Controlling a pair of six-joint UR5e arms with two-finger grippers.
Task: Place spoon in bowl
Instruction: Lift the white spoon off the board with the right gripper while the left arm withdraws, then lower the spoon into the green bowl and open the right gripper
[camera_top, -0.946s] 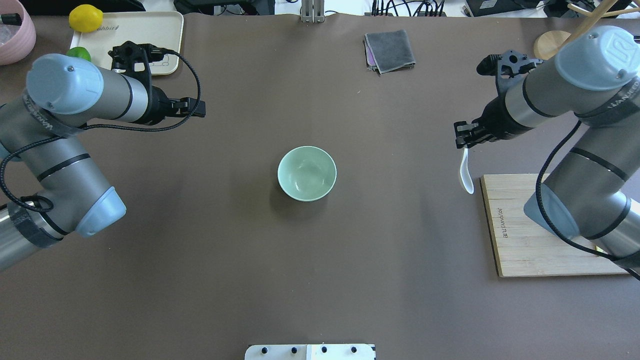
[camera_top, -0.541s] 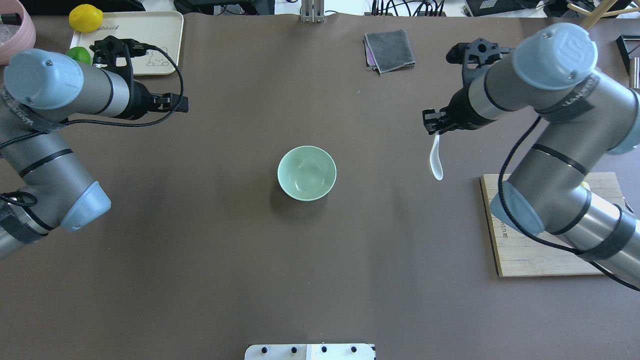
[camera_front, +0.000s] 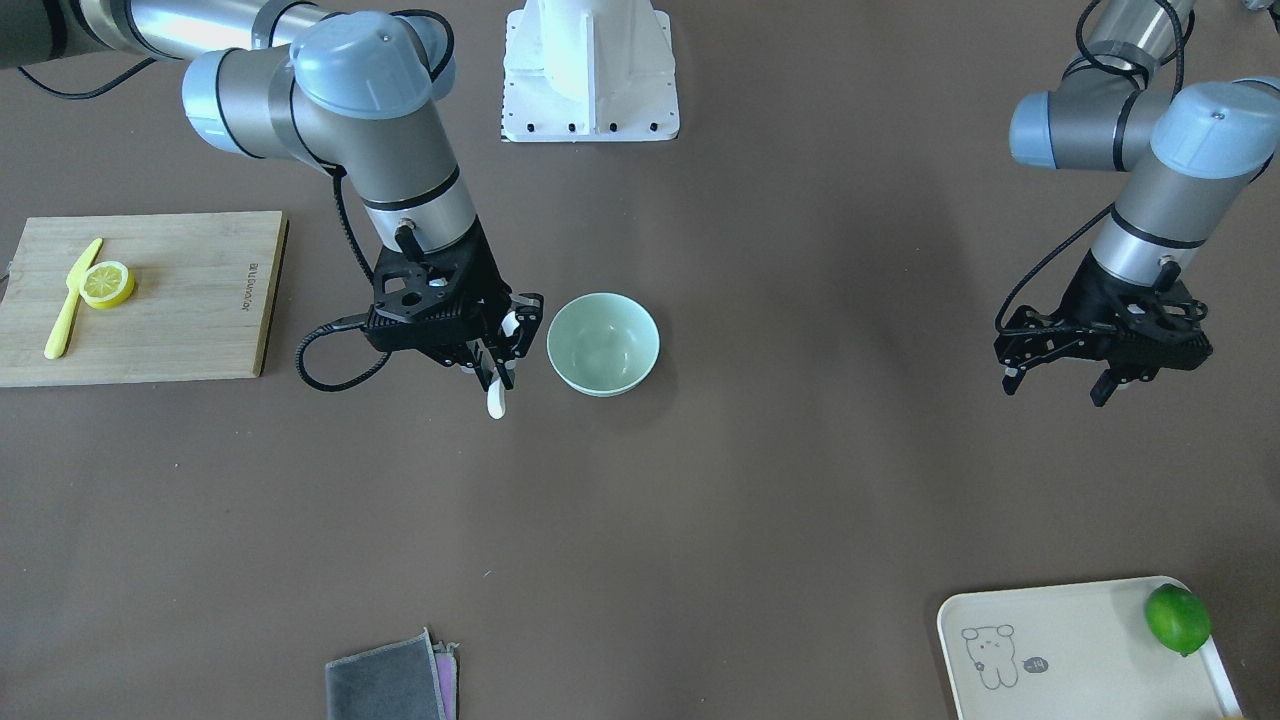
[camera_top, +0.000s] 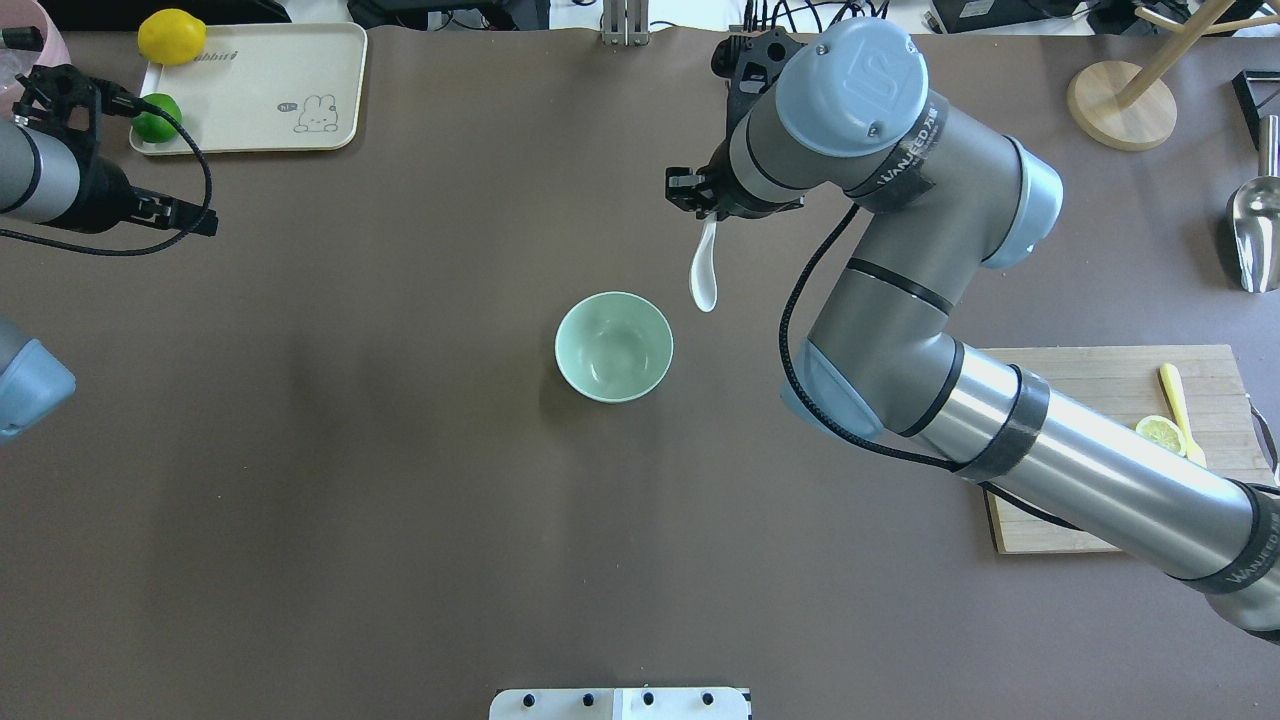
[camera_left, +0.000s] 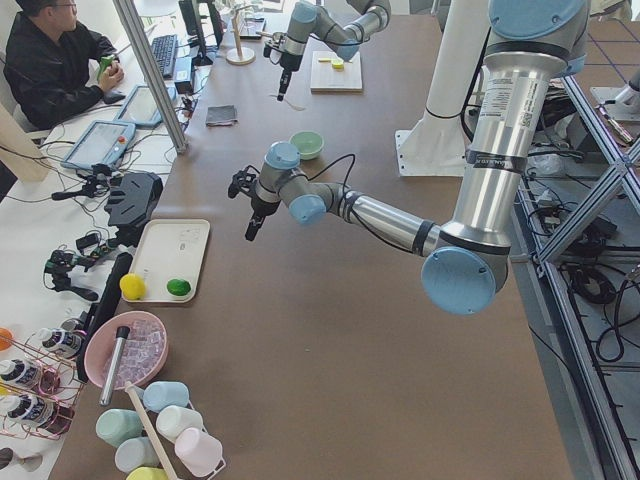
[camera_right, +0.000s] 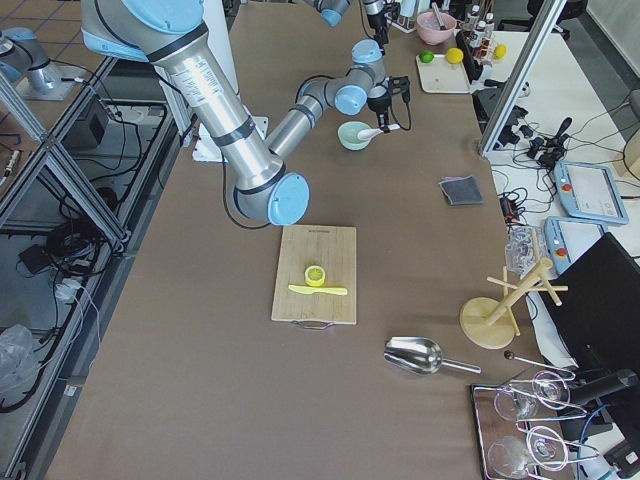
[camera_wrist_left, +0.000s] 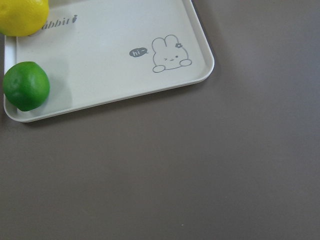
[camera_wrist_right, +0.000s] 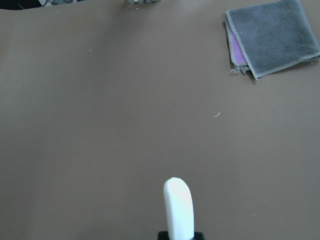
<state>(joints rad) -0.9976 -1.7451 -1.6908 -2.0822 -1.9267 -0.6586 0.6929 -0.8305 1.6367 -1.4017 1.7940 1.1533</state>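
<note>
The pale mint-green bowl (camera_top: 613, 346) stands upright mid-table; it also shows in the front view (camera_front: 602, 343). My right gripper (camera_top: 706, 205) is shut on the handle of the white spoon (camera_top: 704, 272). The spoon hangs above the table, just beyond the bowl's far right rim and outside it. In the front view the spoon (camera_front: 495, 402) is left of the bowl. Its handle end shows in the right wrist view (camera_wrist_right: 178, 207). My left gripper (camera_top: 200, 222) is open and empty at the far left, near the tray.
A cream tray (camera_top: 250, 100) with a lime (camera_top: 155, 115) and a lemon (camera_top: 172, 35) sits at the back left. A wooden board (camera_top: 1100, 380) holds a lemon slice and a yellow knife. A grey cloth (camera_front: 385, 685) lies beyond the bowl. A metal scoop (camera_top: 1250, 230) lies at the right edge.
My right arm has swung left with the spoon, from beside the wooden board to just beside the bowl. My left arm has drawn back to the left edge.
</note>
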